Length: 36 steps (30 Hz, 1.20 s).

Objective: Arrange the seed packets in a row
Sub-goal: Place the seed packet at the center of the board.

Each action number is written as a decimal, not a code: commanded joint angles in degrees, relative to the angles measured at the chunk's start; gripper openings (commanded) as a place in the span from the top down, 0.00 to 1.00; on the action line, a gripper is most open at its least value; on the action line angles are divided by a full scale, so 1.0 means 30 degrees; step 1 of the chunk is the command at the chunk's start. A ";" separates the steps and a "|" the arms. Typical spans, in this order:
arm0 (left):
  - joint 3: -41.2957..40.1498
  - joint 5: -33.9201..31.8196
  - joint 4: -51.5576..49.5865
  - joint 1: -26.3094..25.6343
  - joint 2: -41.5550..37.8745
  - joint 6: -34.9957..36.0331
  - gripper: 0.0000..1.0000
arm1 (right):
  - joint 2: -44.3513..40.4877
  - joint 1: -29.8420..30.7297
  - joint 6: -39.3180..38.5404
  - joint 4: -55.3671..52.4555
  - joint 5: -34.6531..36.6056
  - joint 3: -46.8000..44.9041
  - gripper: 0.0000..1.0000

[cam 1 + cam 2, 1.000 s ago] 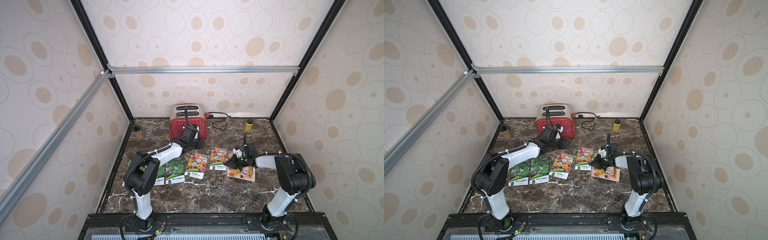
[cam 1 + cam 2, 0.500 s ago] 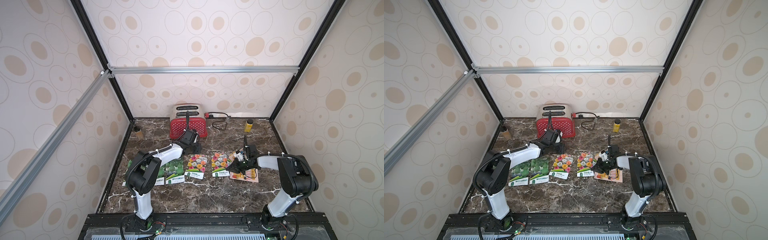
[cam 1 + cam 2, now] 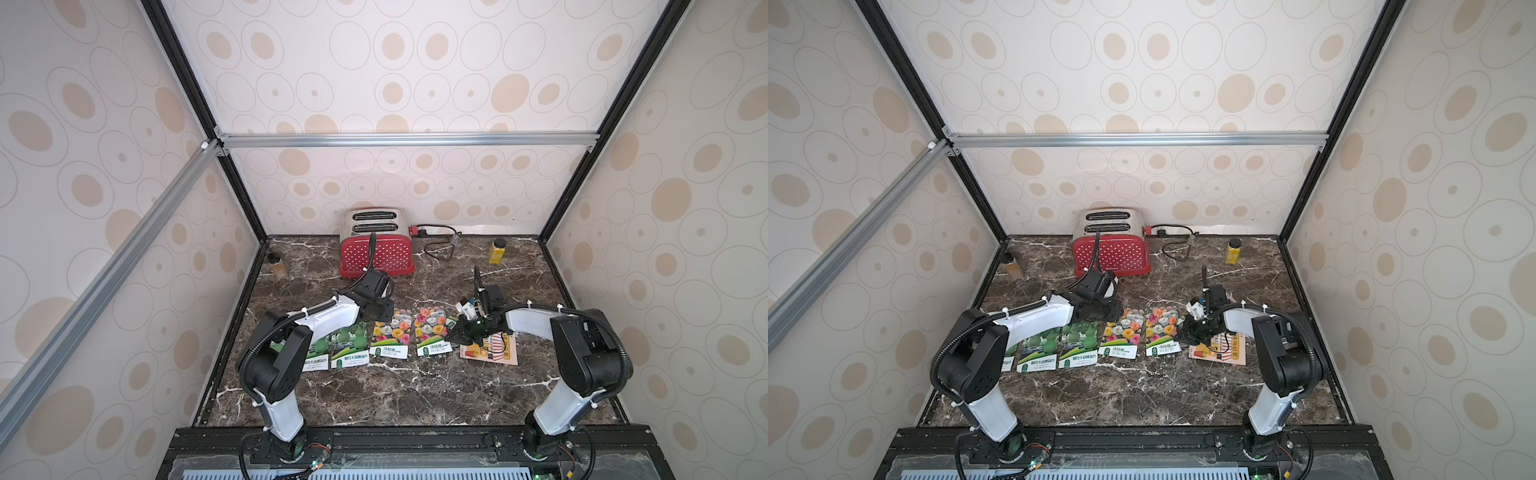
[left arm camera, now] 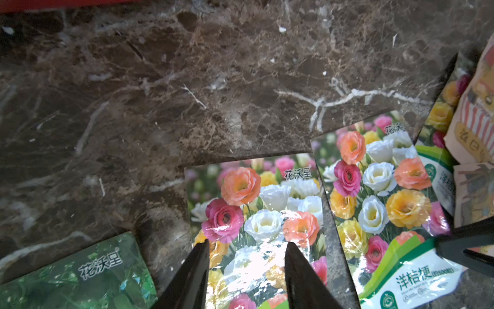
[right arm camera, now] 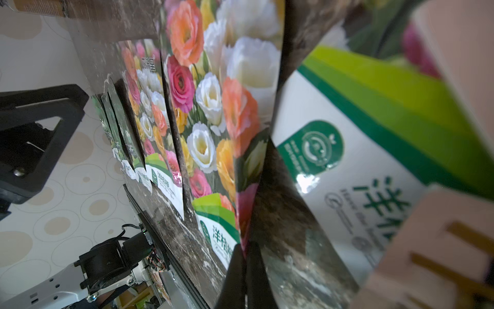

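While the right gripper [image 5: 244, 267] is pinching it, the flat flower-print seed packet [image 3: 432, 337] is lying just left. It is pointing near-to-far.

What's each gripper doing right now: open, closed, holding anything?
Left gripper: open, holding nothing, poised over a flower packet.
Right gripper: closed, pinching the edge of the next flower packet.

Left fingers [image 4: 192, 278] parted, right fingers [image 5: 235, 278] seemingly closed.
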 commanded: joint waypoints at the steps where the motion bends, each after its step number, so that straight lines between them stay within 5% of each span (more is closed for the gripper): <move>1: -0.0266 -0.0359 -0.0353 -0.0172 -0.0807 0.0230 0.53 | 0.0344 0.0186 -0.0028 -0.0764 0.0492 0.0625 1.00; 18: 0.0074 -0.0213 -0.0340 -0.0372 -0.0524 0.0055 0.54 | 0.2286 0.1369 -0.0354 -0.1154 0.0549 0.2481 1.00; 36: 0.0107 -0.0023 -0.0041 -0.0420 -0.0147 -0.0062 0.54 | 0.0779 0.1339 -0.0012 -0.0920 0.1501 0.1216 1.00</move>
